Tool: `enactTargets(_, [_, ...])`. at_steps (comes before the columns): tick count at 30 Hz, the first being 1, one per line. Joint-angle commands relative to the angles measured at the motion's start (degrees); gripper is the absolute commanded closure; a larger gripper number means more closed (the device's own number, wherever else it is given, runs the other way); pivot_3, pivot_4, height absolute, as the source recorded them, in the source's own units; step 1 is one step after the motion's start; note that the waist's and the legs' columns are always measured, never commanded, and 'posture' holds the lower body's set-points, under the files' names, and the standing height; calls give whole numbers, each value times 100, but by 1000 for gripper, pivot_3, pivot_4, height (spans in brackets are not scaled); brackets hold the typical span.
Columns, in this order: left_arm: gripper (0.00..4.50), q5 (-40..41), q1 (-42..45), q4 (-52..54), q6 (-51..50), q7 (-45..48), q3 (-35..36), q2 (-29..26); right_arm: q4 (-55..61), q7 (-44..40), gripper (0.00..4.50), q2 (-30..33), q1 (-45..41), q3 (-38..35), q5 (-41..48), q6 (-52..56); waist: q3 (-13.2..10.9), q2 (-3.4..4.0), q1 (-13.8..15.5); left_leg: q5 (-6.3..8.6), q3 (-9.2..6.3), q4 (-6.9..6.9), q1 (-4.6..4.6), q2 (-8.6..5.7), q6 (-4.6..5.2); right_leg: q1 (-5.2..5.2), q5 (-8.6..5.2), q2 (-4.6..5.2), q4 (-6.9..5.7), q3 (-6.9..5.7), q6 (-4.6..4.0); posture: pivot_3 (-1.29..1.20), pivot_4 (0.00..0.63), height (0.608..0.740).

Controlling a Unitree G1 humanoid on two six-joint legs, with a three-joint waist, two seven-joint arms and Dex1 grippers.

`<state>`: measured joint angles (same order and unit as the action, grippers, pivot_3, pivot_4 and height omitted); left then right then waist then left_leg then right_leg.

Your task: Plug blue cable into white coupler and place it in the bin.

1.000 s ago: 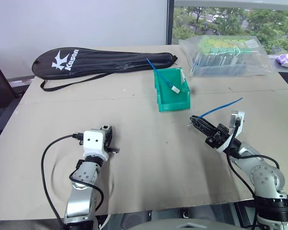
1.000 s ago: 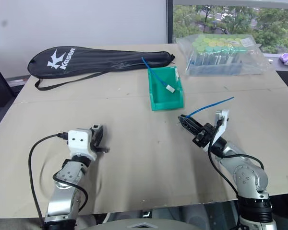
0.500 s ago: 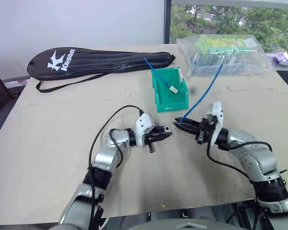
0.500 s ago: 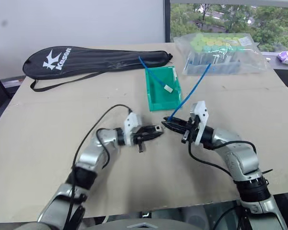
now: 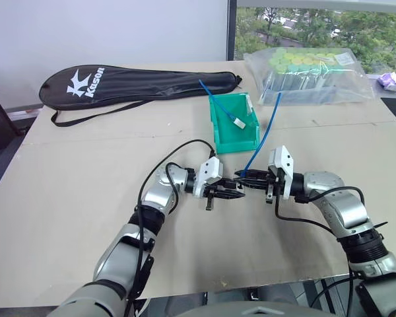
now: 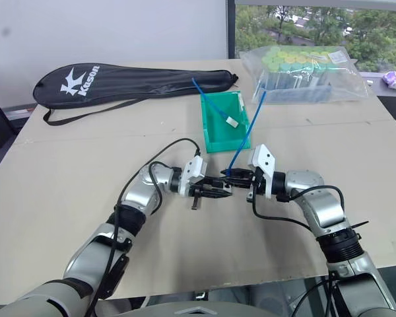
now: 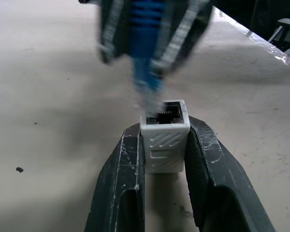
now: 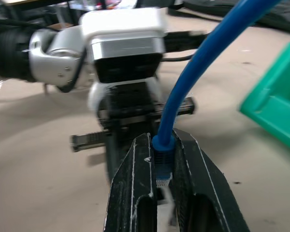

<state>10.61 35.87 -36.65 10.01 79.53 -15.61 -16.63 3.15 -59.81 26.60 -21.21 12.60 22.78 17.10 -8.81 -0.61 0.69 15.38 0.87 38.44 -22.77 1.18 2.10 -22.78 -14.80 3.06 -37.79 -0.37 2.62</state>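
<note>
- The two arms meet over the middle of the table (image 5: 86, 198), pincers pointing at each other, and that looks like the line-up for the plug-in.
- The left pincer (image 7: 164, 145) is clamped on the white coupler (image 7: 164, 137), one black finger on each flank, with the dark socket left uncovered and facing the incoming plug.
- The right pincer (image 8: 164, 159) is closed on the blue cable (image 8: 203, 72) just behind its plug end, so the tip stays stiff while the rest arcs up and away over the table.
- The bin (image 5: 234, 125) waits beyond the meeting point, already holding another blue cable with a white end (image 5: 239, 123); it is the last stop once the pair is joined.
- From the head views the two tips merge into one dark cluster, and you cannot tell whether the plug is seated.
- The left wrist view settles it: the plug tip hovers at the socket mouth, not yet pushed home.
- The right wrist view adds the grip on the cable boot and the left arm straight opposite.
- A black racket bag (image 5: 138, 84) and a clear bag of green-capped items (image 5: 310, 76) sit at the far edge, side by side.
</note>
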Motion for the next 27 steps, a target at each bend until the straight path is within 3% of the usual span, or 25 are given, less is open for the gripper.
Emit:
enactTargets(1, [3969, -131, -22, -192, 31, -12, -13, 26, 117, -166, 4500, 39, -77, -43, 24, -43, 0, 0, 0, 0, 0, 0, 1, 0, 0, 0, 0, 0, -2, 0, 0, 0, 150, 740])
enactTargets(13, [3969, -111, -109, -132, 14, 268, -43, 50, -315, -366, 4500, 143, -97, -7, -467, -664, 2, 0, 1, 0, -1, 1, 7, 0, 0, 2, 0, -1, -7, 0, 0, 0, 150, 740])
enactTargets(18, [3969, -162, -129, -150, 48, 300, -69, 43, -408, -683, 4500, 288, -88, 220, -721, -979, 2, 0, 4, 0, 1, 0, 6, 0, 0, 2, 0, 0, -4, 0, 0, 0, 150, 740])
enactTargets(27, [3969, -242, -165, -133, 143, 266, -78, 72, -1049, -480, 4500, 24, -91, 690, -1330, -1356, 16, -15, -12, 0, 0, 0, 20, 2, 0, 10, 0, -3, -8, 0, 0, 0, 150, 740])
